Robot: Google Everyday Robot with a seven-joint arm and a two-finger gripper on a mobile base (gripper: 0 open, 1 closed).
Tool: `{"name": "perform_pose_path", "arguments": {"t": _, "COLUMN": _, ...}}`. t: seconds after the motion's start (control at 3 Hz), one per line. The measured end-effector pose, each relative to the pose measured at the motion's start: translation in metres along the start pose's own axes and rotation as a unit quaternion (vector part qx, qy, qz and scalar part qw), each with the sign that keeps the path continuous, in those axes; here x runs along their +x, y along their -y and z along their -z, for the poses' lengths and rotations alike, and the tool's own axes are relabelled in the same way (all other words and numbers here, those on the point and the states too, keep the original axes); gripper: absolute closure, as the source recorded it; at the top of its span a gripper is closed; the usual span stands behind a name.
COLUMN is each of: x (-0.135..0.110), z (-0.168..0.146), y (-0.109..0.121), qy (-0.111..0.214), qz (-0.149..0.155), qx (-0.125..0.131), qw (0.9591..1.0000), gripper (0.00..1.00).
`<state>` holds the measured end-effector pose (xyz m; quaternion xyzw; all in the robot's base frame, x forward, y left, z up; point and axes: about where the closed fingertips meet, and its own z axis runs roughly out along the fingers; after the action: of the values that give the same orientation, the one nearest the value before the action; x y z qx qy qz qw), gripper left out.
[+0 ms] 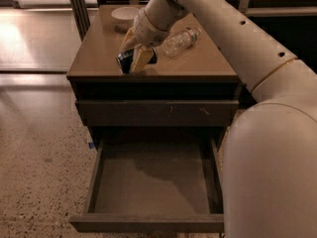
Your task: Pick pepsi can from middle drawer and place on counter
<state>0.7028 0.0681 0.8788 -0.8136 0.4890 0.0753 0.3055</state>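
Observation:
My gripper (135, 58) is shut on the pepsi can (127, 61), a dark blue can held tilted on its side just above the front part of the counter (99, 53). The yellowish fingers (141, 57) clamp the can from both sides and cover part of it. The middle drawer (153, 182) stands pulled out below, its flat grey-brown floor bare. My pale arm reaches in from the right and covers the right side of the cabinet.
A clear plastic water bottle (181, 41) lies on its side on the counter right of the gripper. A white bowl (124, 15) stands at the back. The shut upper drawer front (158, 113) shows pale scratch marks. Speckled floor lies to the left.

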Motion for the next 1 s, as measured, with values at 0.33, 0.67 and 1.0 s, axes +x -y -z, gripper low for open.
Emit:
{"name": "perform_pose_path", "arguments": {"t": 0.33, "x": 0.013, "z": -0.002, "y": 0.024, "qy": 0.005, "qz": 0.010, "qx": 0.007, "qw": 0.9999, "gripper": 1.00}}
{"name": "perform_pose_path", "arguments": {"t": 0.67, "x": 0.026, "z": -0.019, "y": 0.041, "qy": 0.024, "qz": 0.012, "qx": 0.012, "qw": 0.9996, "gripper": 1.00}}
{"name": "perform_pose_path", "arguments": {"t": 1.0, "x": 0.033, "z": -0.050, "y": 0.047, "qy": 0.052, "qz": 0.012, "qx": 0.002, "qw": 0.9986, "gripper": 1.00}}
